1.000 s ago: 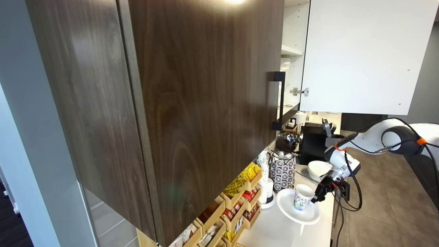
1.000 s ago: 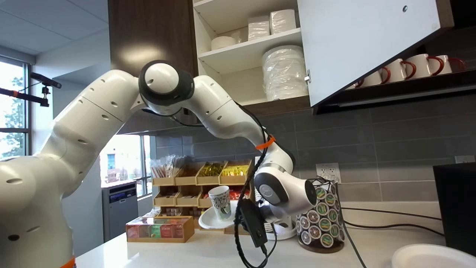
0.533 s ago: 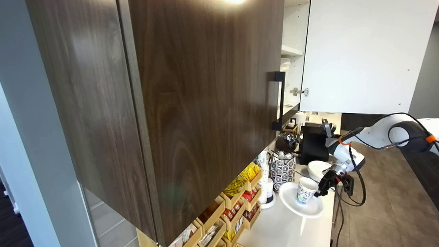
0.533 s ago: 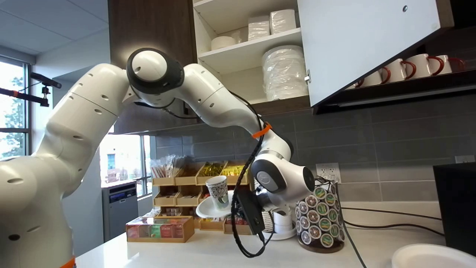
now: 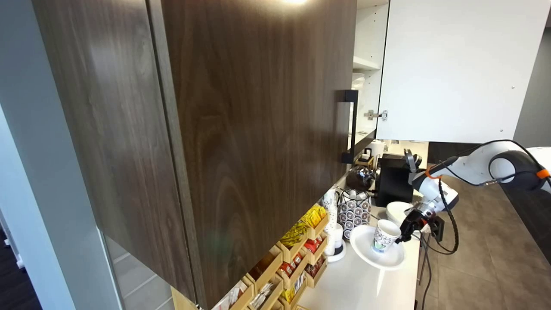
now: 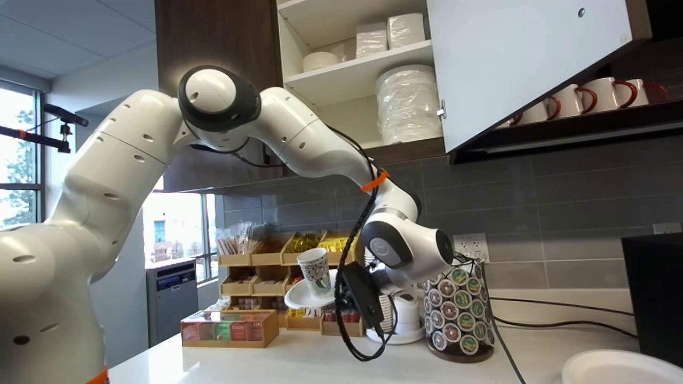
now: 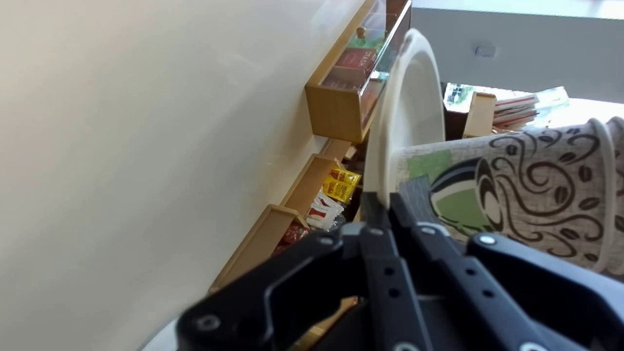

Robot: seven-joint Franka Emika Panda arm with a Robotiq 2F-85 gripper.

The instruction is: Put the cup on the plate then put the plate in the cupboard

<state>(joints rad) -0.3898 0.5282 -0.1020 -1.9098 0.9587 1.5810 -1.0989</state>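
The cup [image 6: 315, 272] stands on the plate [image 7: 421, 102] (so that half looks done), and your jaws are clamped on the plate's rim, holding it tilted above the worktop [image 6: 256, 368]; you've yet to lift it into the open cupboard [image 6: 349, 121].

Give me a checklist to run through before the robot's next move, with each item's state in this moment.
1. Gripper shut on the plate: ok, the rim is pinched in the wrist view.
2. Cup on the plate: ok, its base sits on it.
3. Plate level: not ok, plate and cup both lean in an exterior view.
4. Plate off the counter: ok, it is held above it.
5. Cupboard open: ok, its door stands open in both exterior views.
6. Room inside: cannot tell, a wrapped stack stands there and the arm hides part.
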